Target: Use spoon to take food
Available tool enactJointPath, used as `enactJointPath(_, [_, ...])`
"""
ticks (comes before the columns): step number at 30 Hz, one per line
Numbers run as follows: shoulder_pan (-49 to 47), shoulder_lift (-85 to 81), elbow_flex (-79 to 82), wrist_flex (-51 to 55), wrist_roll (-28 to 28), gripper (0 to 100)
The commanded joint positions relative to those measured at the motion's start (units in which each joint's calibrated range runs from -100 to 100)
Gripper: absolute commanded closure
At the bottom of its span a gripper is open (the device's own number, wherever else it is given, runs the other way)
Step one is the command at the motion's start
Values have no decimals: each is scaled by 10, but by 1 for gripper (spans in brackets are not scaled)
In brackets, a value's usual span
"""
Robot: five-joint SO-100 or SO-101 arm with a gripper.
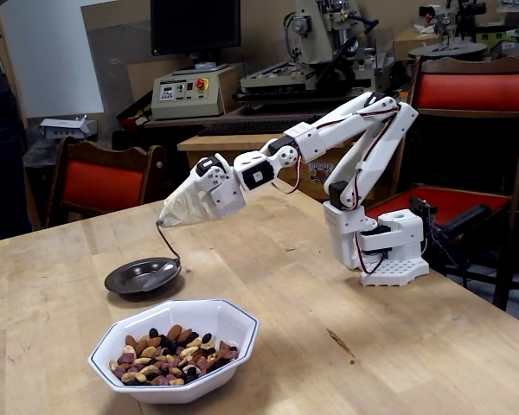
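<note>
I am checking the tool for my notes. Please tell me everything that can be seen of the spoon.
The spoon is small, shiny, silver metal. Its thin curved handle rises to the gripper, whose tip is wrapped in pale covering, so the jaws are hidden. The oval bowl hangs low, lying in or just over the dark saucer; contact is unclear. It appears empty and sits behind the white bowl.

Silver spoon (pixel 166 259) hangs bowl-down; food (pixel 173 354) heaped nearby.
</note>
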Motion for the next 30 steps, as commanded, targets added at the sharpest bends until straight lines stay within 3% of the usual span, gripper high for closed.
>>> enactJointPath(1, [4, -9, -49, -17, 1, 95])
enactJointPath(7, [5, -28, -49, -26, -1, 95])
enactJointPath(17, [5, -26, -39, -153, 1, 95])
enactJointPath(30, [0, -34, 61, -164, -2, 95])
